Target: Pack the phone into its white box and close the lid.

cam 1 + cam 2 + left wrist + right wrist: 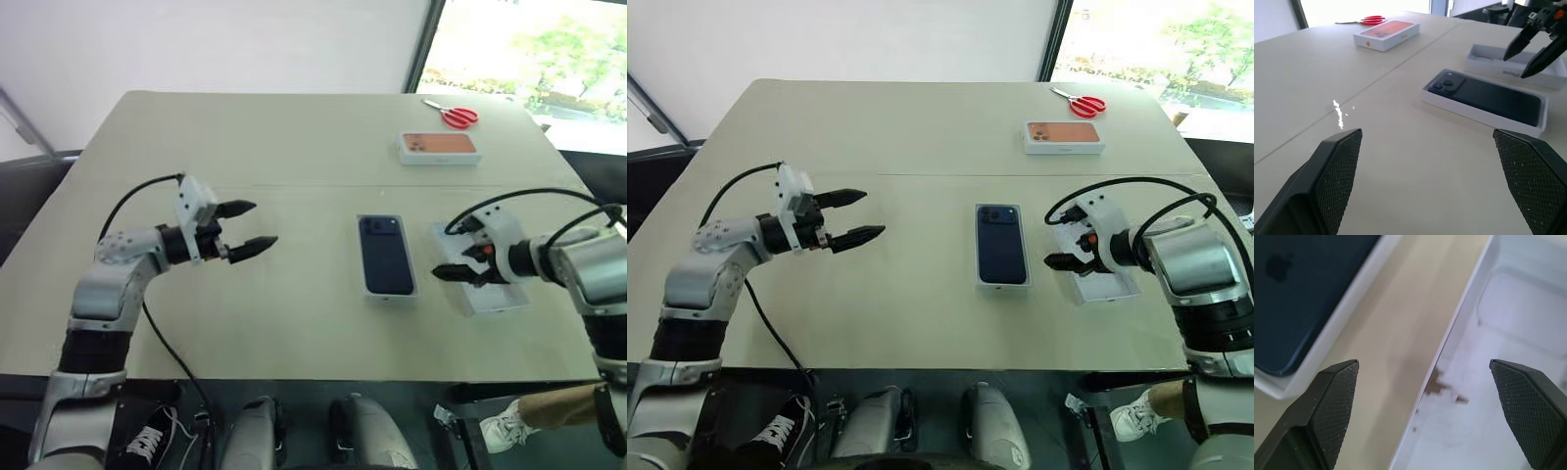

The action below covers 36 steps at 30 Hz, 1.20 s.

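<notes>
Right gripper [1059, 252] open beside phone [1001, 244], lying lengthwise, camera cluster far end.

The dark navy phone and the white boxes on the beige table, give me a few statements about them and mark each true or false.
1. The dark navy-blue phone lies inside the shallow white box. True.
2. The left hand holds the phone. False: it is open, empty, apart from it.
3. The right hand is above the shallow white lid, open. True.
4. The lid covers the phone. False: it lies beside the box.
5. The red scissors lie on the lid. False: they lie at the table's far edge.
</notes>
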### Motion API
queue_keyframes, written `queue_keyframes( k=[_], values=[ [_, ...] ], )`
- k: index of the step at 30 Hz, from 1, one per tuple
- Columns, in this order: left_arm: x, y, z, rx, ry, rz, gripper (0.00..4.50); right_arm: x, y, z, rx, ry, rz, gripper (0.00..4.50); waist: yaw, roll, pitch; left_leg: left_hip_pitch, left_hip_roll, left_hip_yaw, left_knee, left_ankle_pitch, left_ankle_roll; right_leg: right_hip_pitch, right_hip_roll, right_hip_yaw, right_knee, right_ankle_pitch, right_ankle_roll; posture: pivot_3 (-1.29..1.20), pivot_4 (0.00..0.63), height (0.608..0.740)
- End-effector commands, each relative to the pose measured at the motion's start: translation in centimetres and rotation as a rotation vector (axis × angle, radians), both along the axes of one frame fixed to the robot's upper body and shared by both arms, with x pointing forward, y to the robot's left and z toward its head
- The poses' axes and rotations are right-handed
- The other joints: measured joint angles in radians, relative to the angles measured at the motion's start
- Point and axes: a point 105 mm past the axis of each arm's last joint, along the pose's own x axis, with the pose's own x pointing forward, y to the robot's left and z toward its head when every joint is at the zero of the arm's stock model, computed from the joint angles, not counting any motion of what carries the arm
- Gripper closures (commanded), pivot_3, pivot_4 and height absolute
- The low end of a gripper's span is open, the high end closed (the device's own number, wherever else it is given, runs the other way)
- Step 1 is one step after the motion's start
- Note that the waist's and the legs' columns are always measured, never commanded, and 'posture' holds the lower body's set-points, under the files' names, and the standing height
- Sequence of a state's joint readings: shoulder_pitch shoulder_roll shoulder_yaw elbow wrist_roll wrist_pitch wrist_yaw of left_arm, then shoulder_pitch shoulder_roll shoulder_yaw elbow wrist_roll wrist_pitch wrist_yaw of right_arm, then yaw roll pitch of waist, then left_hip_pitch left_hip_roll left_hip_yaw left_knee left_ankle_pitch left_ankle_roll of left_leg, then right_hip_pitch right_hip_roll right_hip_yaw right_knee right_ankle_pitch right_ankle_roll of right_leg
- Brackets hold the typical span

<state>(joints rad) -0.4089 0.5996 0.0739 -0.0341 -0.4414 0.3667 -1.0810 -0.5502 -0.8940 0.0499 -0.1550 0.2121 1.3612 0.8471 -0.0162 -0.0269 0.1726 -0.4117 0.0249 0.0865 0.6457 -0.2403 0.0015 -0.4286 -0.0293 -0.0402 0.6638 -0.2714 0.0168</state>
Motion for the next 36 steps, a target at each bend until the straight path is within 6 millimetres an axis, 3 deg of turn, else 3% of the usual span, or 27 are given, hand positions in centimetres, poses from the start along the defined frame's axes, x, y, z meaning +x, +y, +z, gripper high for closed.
queue_keyframes(
  k=[1,7,26,29,33,36],
  values=[
    [-2.2,-0.5,1.0,-0.009,-0.059,-0.118,0.00,0.2,0.3,0.9,-0.062,-0.059,0.010,0.02,0.000,0.000,0.000,0.000,0.000,0.000,0.000,0.000,0.000,0.000,0.000,0.000,0.000,0.000,0.000,0.00,0.150,0.740],
    [-3.4,-0.9,1.0,-0.039,-0.108,-0.140,0.00,0.0,0.4,0.3,-0.009,-0.008,-0.082,0.02,0.005,0.000,0.000,-0.001,0.000,0.000,0.000,0.000,0.000,0.000,0.000,0.000,0.000,0.000,0.000,0.00,0.150,0.740],
    [-2.7,-1.6,0.4,-0.093,-0.088,-0.088,0.00,0.1,0.4,0.3,-0.032,-0.020,-0.178,0.02,0.004,0.000,0.000,-0.002,0.000,0.000,0.001,0.000,0.001,0.000,0.004,0.000,0.000,0.002,0.006,0.00,0.150,0.740],
    [-2.6,-1.6,0.4,-0.092,-0.091,-0.078,0.00,0.0,0.5,0.0,-0.034,-0.018,-0.182,0.78,0.004,0.000,0.000,-0.002,0.000,0.000,0.001,0.000,0.001,0.000,0.004,0.000,0.000,0.001,0.006,0.00,0.150,0.740],
    [-2.4,-1.6,0.5,-0.097,-0.081,-0.066,0.00,0.0,0.8,-0.1,-0.022,-0.012,-0.177,2.73,0.003,0.000,0.000,-0.002,0.000,0.001,0.001,0.000,0.001,0.000,0.004,0.000,0.000,0.001,0.006,0.00,0.150,0.740],
    [-2.4,-1.5,0.5,-0.094,-0.081,-0.062,0.00,-0.1,1.0,-0.3,-0.020,-0.006,-0.182,2.73,0.004,0.000,0.000,-0.002,0.000,0.000,0.001,0.000,0.001,0.000,0.004,0.000,0.000,0.001,0.006,0.00,0.150,0.740]
  ],
)
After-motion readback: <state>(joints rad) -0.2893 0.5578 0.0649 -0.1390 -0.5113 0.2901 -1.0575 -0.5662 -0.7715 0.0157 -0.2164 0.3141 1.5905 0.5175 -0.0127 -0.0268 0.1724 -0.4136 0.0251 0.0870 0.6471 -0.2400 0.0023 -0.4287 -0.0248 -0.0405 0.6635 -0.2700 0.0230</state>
